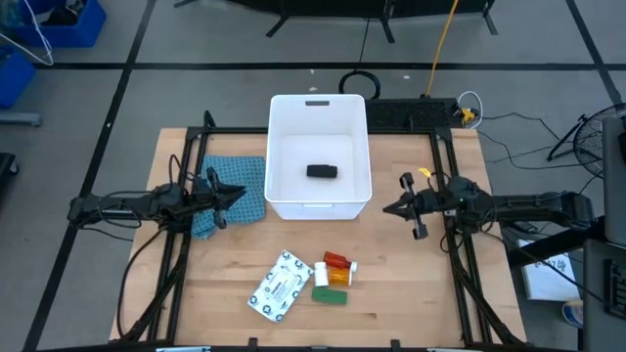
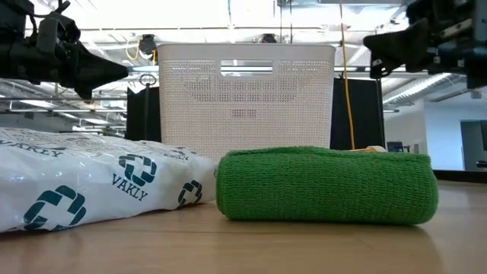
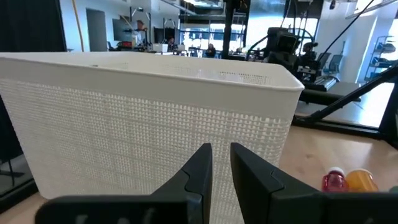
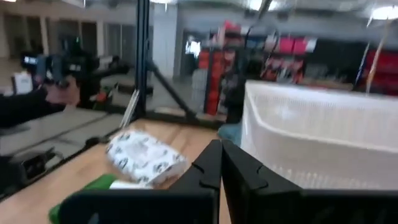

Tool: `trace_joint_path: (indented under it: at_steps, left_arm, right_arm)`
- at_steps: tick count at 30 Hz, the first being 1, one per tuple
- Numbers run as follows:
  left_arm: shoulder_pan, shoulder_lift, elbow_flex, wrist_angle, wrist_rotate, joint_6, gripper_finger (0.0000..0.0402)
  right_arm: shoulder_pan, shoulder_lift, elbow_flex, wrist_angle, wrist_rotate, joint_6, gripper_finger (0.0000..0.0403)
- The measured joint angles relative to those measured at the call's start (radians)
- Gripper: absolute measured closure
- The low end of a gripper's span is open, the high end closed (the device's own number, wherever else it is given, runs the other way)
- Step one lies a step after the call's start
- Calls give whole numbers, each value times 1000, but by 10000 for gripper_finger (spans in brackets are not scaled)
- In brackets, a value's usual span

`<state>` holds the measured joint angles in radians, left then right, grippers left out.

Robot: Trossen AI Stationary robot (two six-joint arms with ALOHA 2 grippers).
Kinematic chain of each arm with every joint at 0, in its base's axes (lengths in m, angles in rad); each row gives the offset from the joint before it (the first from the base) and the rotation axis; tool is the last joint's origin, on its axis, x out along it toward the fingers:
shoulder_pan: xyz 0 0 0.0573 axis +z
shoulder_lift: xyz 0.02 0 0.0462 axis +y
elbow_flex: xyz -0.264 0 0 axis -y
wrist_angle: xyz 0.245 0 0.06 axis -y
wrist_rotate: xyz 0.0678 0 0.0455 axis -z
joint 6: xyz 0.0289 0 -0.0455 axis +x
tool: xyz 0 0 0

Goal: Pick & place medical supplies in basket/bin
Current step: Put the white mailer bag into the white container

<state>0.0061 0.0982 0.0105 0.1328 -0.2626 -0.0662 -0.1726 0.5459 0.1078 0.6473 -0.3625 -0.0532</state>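
Note:
The white bin stands at the table's far middle with a small black block lying on its floor. On the near half of the table lie a flat white printed packet, a red and an orange pill bottle on their sides and a rolled green cloth. My left gripper hovers level at the bin's left side over a blue-green cloth. Its fingers stand a narrow gap apart with nothing between them. My right gripper hovers at the bin's right side, shut and holding nothing.
Black frame rails run along both sides of the table. A black keyboard-like bar and cables lie behind the bin. Bare wood lies right of the pill bottles. Blue crates stand on the floor far left.

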Motion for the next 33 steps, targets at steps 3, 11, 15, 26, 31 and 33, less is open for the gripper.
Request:
trace_joint_path:
  at_steps: [3,11,15,26,31,33]
  left_arm:
    - [0,0,0,-30,0,3,339]
    - [0,18,2,-81,67,-16,339]
    - [-2,23,0,-48,153,-34,339]
    - [-126,198,286,-115,270,-120,393]
    - [-310,468,553,-284,20,-70,398]
    - [-391,606,670,-384,-101,-70,398]
  right_arm:
    - [-19,-39,-59,85,27,21,403]
    - [-84,-69,-82,58,18,44,403]
    - [-92,-69,-83,51,-10,40,403]
    - [-95,-68,-85,28,-7,4,403]
    - [-94,-68,-85,30,-6,-11,403]
    - [-94,-68,-85,30,-6,-11,403]
